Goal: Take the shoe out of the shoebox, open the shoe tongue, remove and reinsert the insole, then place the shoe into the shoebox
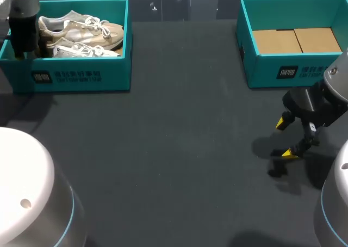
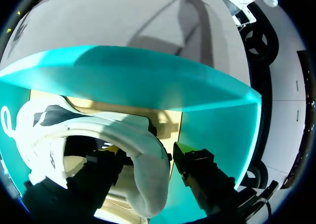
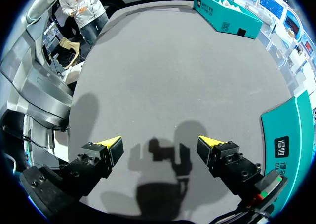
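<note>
Shoebox (image 1: 114,73) teal cardboard, black print; left pincer (image 2: 145,149) open astride white shoe (image 2: 148,182) heel; right pincer (image 3: 160,142) open over grey surface (image 3: 173,71).

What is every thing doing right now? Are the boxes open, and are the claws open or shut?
Left shoebox: open, no lid, two shoes inside.
Shoes: lying in the left shoebox, not taken out yet.
Right shoebox: open, only cardboard inside.
Left claw: down in the left shoebox at a shoe's heel; cannot tell if it grips.
Right claw: open, holding nothing, over the table.
</note>
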### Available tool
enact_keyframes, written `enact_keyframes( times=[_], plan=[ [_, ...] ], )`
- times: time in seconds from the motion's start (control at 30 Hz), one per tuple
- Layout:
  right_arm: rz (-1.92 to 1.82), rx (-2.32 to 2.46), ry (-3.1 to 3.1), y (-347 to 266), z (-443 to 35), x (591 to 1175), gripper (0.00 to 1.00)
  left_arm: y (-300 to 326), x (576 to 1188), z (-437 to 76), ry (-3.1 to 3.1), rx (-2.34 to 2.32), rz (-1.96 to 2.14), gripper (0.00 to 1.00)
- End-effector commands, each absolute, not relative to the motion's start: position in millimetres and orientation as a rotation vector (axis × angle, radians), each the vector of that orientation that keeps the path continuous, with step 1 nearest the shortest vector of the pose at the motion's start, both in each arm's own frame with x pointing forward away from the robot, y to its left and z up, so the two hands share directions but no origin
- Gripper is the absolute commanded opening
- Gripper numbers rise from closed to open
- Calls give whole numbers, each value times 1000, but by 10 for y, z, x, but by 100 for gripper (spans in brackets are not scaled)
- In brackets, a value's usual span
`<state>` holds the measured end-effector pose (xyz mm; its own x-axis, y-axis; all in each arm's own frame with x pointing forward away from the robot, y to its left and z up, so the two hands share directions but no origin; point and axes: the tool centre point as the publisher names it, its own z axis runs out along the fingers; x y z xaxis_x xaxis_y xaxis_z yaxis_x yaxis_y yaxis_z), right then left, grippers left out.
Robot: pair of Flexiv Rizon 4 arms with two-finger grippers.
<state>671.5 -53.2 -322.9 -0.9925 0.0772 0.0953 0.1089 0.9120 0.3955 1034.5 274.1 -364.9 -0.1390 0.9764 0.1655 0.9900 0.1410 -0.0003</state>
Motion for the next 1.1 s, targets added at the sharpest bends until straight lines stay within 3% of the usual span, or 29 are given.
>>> enact_keyframes(
  times=[0.03, 0.23, 0.27, 0.33, 0.37, 1.1],
  plan=[
    [-626, -146, -2998, -535, -3232, 6703, 100, 2764, 10325, -3654, -2280, -1972, -169, 56],
    [-626, -146, -2998, -535, -3232, 6703, 100, 2776, 10331, -3695, -2290, -1953, -192, 45],
    [-626, -146, -2998, -535, -3232, 6703, 100, 2776, 10334, -3700, -2290, -1951, -191, 40],
    [-626, -146, -2998, -535, -3232, 6703, 100, 2777, 10338, -3709, -2291, -1947, -195, 5],
    [-626, -146, -2998, -535, -3232, 6703, 100, 2778, 10338, -3711, -2290, -1946, -195, 0],
    [-626, -146, -2998, -535, -3232, 6703, 100, 3004, 10404, -3494, -2333, -1955, -165, 0]
  ],
)
